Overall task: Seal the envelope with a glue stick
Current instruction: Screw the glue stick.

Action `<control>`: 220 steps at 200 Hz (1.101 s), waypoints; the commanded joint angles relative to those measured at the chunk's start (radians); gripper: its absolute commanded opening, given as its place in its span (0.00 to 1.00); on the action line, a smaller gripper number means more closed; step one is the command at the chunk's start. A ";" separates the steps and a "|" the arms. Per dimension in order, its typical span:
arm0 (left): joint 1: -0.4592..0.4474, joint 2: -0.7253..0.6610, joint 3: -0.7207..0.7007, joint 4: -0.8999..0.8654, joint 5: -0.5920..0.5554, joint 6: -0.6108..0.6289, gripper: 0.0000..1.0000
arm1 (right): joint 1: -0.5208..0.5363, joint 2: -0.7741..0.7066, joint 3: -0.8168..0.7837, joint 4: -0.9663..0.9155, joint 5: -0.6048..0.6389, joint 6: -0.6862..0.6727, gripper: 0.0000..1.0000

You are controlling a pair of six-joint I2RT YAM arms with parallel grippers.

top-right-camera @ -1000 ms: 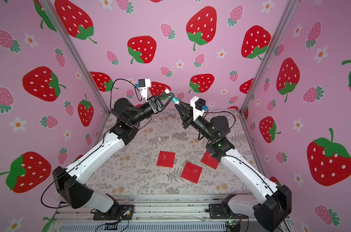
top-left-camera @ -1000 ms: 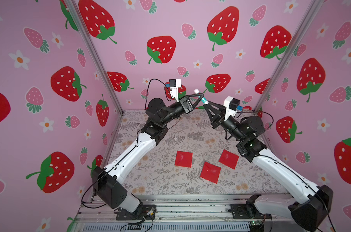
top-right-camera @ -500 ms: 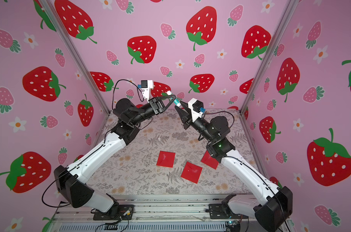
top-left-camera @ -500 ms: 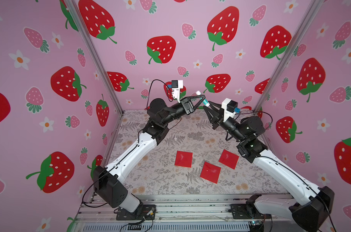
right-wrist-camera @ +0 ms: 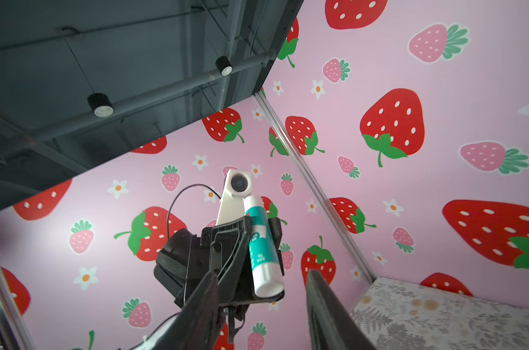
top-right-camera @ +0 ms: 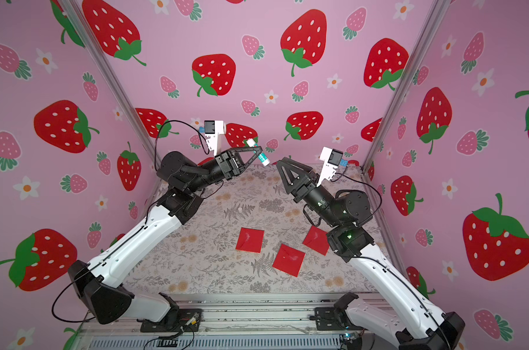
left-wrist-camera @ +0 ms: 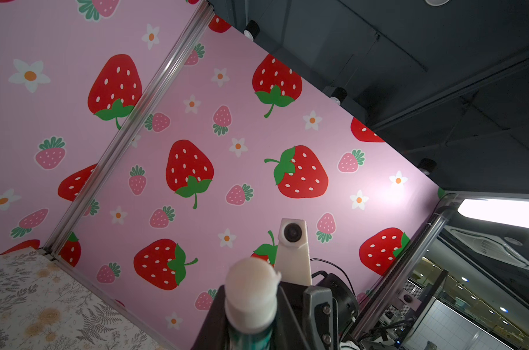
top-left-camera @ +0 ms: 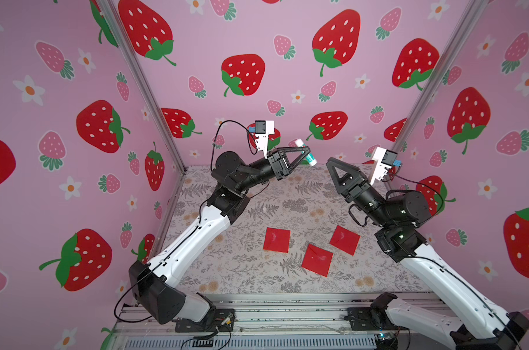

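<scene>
Envelopes point(top-left-camera: 316, 260), three red squares, lie flat and unpinned on the bench point(top-left-camera: 226, 272), toward its front middle, close together but apart. High above the bench's far edge, the left gripper point(top-left-camera: 306, 150) has its jaws clenched on the glue stick point(top-left-camera: 311, 158), which is held tilted. The right gripper point(top-left-camera: 330, 163) hangs above that same far edge, jaws parted and empty.

Pressed onto paper, the slim stick could pivot or slide in so small a pinch. Tacky glue could also drag or crumple a loose envelope unless the free jaws pin it. I cannot tell whether any flap stands open.

Walls point(top-left-camera: 257, 30) close the bench's left, far and right edges, so swings there are tight. The bench's middle is mostly bare for a descent, and its front edge opens onto the rail point(top-left-camera: 287, 306).
</scene>
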 commanded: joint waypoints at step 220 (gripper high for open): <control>-0.007 -0.047 0.021 -0.055 -0.062 0.085 0.00 | 0.003 0.257 -0.031 0.561 -0.175 0.607 0.34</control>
